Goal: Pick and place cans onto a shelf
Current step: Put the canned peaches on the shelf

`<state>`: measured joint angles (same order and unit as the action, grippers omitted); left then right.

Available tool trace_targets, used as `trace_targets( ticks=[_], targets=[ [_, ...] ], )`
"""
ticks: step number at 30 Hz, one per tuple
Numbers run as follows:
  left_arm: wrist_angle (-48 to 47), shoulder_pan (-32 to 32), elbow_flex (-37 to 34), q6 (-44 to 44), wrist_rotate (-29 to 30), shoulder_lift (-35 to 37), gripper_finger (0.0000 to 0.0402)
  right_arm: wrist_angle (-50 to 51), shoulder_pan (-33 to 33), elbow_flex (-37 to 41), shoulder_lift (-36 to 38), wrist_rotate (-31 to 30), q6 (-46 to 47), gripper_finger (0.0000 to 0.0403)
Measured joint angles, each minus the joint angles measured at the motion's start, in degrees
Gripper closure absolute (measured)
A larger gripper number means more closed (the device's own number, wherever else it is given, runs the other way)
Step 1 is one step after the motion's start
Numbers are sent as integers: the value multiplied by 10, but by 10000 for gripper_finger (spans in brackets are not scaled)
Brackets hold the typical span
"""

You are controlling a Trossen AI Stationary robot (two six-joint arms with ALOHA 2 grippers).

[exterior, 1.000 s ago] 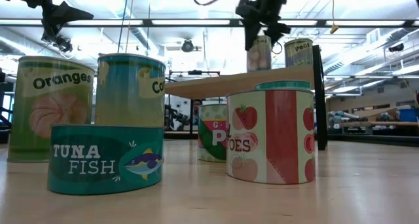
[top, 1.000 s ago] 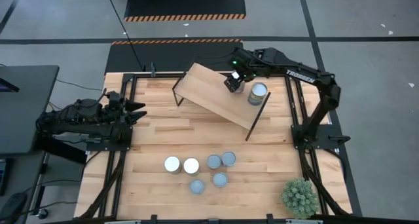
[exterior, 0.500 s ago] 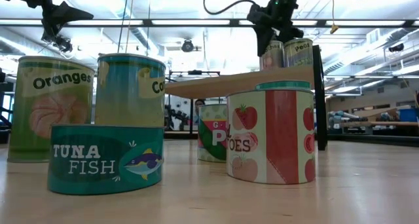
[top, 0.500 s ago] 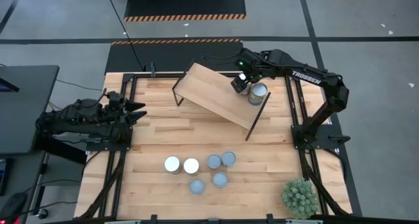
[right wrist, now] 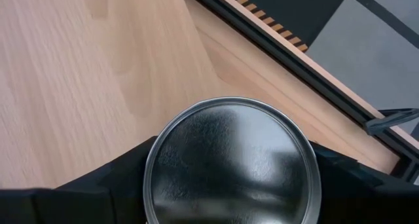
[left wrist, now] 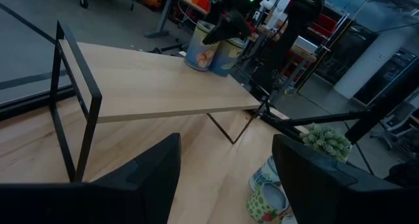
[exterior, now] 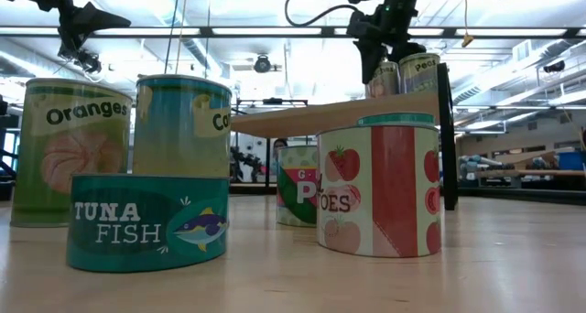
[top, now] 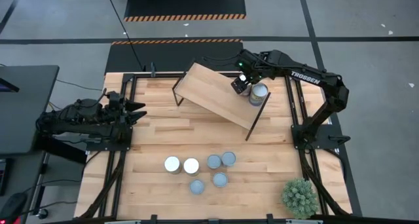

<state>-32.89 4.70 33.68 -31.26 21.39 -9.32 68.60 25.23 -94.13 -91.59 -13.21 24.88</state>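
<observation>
Tabletop: plank surface inside a dark frame, same as in the earlier pictures.

Shelf: light board on thin dark legs, set askew at the far middle of the table; not shifted from a second ago.

Left arm: parked at the table's left edge, left gripper hanging over the edge with fingers parted and nothing between them; unchanged across all three moments.

Right arm: reached in from the right side toward the shelf's far right end. A second ago stood farther along the board, away from the can already resting there; half a second ago carried across to that can; since then barely altered.

Right gripper: fingers spread wide on either side of a silver-topped can, closed around its sides. Whether the can's base rested on the board or hung just above it, not possible to tell.

Cans, on the shelf: the gripped can beside a second can, silvery top, at the board's right end; the two just beside each other, seen in the left wrist view as a pair near the far edge.

Cans, on the table: six grouped near the front middle, two white-topped side by side, four smaller blue-grey-topped to their right; none moved.

Potted plant: front right corner, same place as before.
</observation>
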Motion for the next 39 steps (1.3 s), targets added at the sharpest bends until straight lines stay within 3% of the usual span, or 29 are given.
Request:
trace_targets(
  ticks=[39],
  targets=[
    [0, 0, 0, 4, 0, 0, 155, 16, -1, -25, -2, 24, -10, 31]
  ],
)
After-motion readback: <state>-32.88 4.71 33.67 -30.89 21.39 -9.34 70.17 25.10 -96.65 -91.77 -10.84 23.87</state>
